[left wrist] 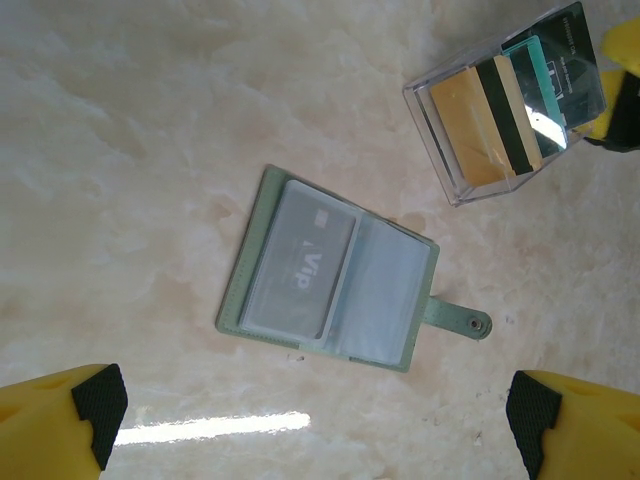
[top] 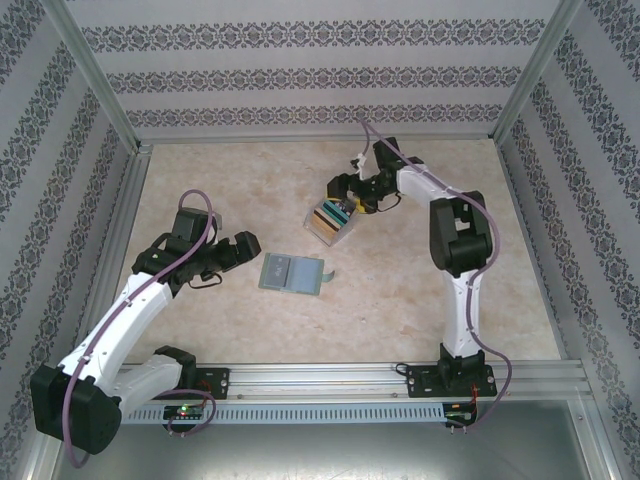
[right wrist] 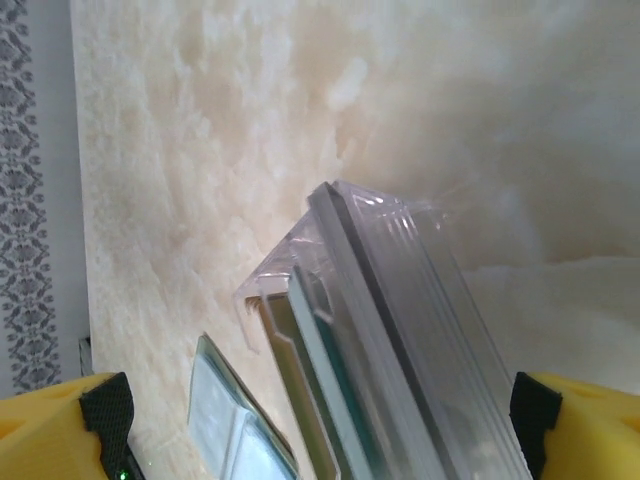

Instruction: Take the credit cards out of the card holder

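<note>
The card holder [left wrist: 385, 300] lies open and flat on the table [left wrist: 150, 150], pale sleeves up and snap tab [left wrist: 455, 318] pointing away from the fold. One pale VIP card [left wrist: 300, 265] is still seated in a sleeve. The other credit cards [left wrist: 500, 110], tan-gold, black and teal, stand staggered in a clear box [left wrist: 485, 190] near the holder. The left gripper [left wrist: 313, 415] hovers over the holder with its fingers spread wide and nothing between them. The right gripper [right wrist: 318, 415] is also spread wide. The clear box sits between its fingers, and one pad is plainly clear of it. Hazards, as judged from here:

- **Sliding:** the holder looks light and nothing pins it, so a pull on the card would likely drag it across the table.
- **Poor purchase:** the card lies flush in its sleeve, so fingers may pinch the plastic with it or skid off.
- **Spillage:** a careless move of the right arm could tip the box and scatter the cards.
</note>
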Available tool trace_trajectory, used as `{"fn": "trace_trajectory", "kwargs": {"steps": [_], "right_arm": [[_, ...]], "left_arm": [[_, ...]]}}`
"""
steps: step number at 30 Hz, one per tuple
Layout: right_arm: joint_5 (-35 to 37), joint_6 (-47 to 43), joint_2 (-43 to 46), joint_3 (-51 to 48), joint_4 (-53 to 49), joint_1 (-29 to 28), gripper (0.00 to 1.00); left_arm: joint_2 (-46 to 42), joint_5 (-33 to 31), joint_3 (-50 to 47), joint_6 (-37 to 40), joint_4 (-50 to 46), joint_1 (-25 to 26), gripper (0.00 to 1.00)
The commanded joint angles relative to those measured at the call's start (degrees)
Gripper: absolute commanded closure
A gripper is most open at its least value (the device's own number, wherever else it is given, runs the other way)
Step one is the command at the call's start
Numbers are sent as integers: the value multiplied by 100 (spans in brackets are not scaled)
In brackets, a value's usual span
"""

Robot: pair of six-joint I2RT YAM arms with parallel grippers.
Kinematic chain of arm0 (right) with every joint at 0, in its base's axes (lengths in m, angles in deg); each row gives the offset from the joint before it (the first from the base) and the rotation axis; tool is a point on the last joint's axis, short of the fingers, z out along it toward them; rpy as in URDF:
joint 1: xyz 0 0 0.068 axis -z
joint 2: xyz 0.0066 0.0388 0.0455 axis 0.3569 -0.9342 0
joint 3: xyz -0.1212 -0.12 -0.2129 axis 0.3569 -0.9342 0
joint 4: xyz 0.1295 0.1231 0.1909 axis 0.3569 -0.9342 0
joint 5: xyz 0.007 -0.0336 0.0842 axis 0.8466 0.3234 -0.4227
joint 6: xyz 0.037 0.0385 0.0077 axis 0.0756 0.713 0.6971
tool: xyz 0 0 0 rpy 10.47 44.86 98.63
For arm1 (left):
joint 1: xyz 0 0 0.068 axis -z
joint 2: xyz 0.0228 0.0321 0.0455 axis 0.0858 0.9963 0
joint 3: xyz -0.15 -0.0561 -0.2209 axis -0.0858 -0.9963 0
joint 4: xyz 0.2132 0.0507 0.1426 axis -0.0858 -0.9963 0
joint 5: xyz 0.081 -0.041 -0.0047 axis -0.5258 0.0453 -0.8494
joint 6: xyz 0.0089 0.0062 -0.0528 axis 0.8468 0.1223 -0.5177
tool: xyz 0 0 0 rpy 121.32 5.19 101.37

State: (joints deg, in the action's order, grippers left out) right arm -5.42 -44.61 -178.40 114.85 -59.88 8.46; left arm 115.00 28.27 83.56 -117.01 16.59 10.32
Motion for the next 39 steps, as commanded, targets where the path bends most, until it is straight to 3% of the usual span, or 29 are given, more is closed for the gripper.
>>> {"fn": "trace_trajectory", "kwargs": {"steps": [1,6,13,18,31,39], "right_arm": [[363,56,618,-271,242,264,2],[984,106,1469,-964,389,492,2],[3003,35,2945,-1789,197,416,2],[4072,494,3802,-2397,216,395,2],[3584,743,4183,-2919,300,274,2],[3607,816,4355,-3157,218,123,2]], "left_arm": [[-24,-3,-45,-50,-88,-61,0],[419,221,58,30,314,-60,1],[1753,804,619,108,1386,-61,1],[2947,1392,1166,3,2317,-57,10],[5706,1887,3290,-174,3262,164,10],[6726,2195,4357,-272,3220,432,10]]}}
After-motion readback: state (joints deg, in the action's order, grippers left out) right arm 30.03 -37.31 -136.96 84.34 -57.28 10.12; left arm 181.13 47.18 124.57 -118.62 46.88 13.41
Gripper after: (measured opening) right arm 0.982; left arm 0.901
